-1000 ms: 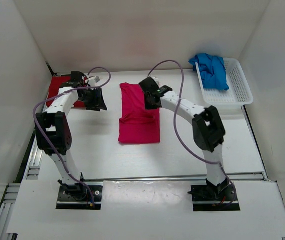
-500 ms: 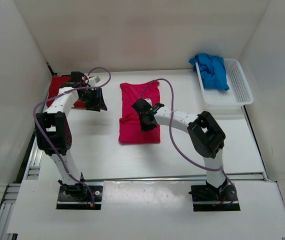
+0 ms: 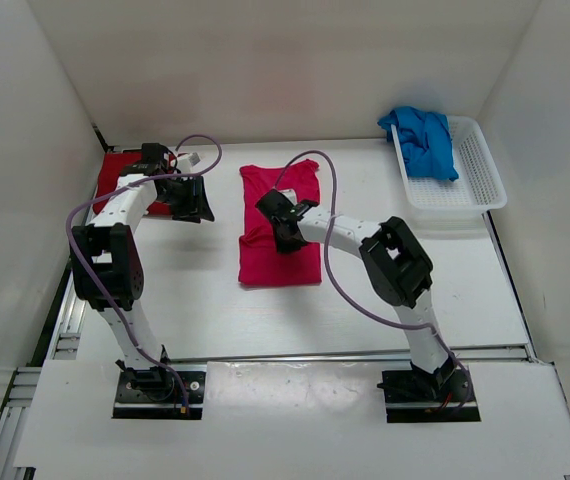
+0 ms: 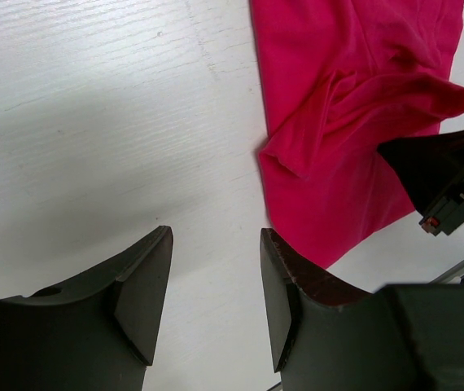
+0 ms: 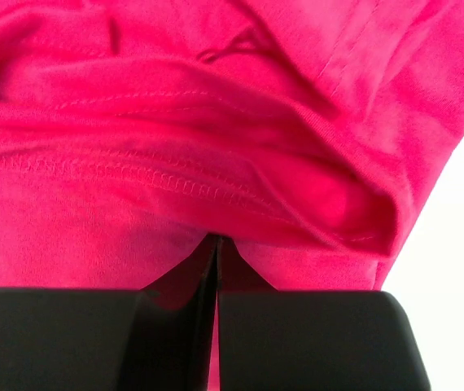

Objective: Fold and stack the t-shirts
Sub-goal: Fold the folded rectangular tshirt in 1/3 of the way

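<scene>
The soft, wrinkled pink shirt lies in the middle of the desk, with bare white room all around. The right claw, closed tight, has slid from the shirt's far right edge onto its sewn fold. The left claw hangs open near the red shirt. The blue shirt sits crumpled in the basket.

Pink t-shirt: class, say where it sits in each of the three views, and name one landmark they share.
Top external: pink t-shirt lies at the centre of the frame.
Left wrist: pink t-shirt upper right.
Right wrist: pink t-shirt fills nearly the whole frame.
Shared landmark: the shut right gripper, at the shirt in every view.
</scene>
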`<move>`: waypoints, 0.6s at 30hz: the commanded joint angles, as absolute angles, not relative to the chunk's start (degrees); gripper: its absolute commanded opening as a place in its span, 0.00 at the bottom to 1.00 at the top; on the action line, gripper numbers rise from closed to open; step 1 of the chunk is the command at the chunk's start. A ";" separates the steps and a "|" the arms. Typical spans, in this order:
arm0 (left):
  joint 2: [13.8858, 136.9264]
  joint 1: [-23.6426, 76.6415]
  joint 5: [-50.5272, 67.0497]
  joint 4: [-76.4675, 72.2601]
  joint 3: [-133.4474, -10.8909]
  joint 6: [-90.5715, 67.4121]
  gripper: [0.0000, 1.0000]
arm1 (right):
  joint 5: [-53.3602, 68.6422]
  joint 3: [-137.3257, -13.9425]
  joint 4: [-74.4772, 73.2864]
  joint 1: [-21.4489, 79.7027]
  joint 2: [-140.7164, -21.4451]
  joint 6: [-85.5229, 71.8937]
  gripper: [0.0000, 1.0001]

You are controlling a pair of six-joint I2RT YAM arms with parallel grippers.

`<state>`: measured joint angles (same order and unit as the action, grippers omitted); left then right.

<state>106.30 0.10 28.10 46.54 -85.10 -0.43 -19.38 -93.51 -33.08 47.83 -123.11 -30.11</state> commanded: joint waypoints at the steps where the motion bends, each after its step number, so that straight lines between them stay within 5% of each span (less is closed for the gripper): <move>1: 102.57 0.00 29.00 46.67 -85.96 0.00 0.58 | -24.25 -97.10 -33.75 45.80 -125.77 -29.36 0.00; 18: 103.10 1.75 27.95 47.28 -86.57 0.00 0.61 | -23.21 -113.73 -31.46 35.16 -133.52 -35.76 0.00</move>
<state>106.30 0.34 27.79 46.57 -85.12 -0.43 -24.25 -111.42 -31.53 38.20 -134.21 -31.70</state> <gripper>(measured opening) 0.599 0.001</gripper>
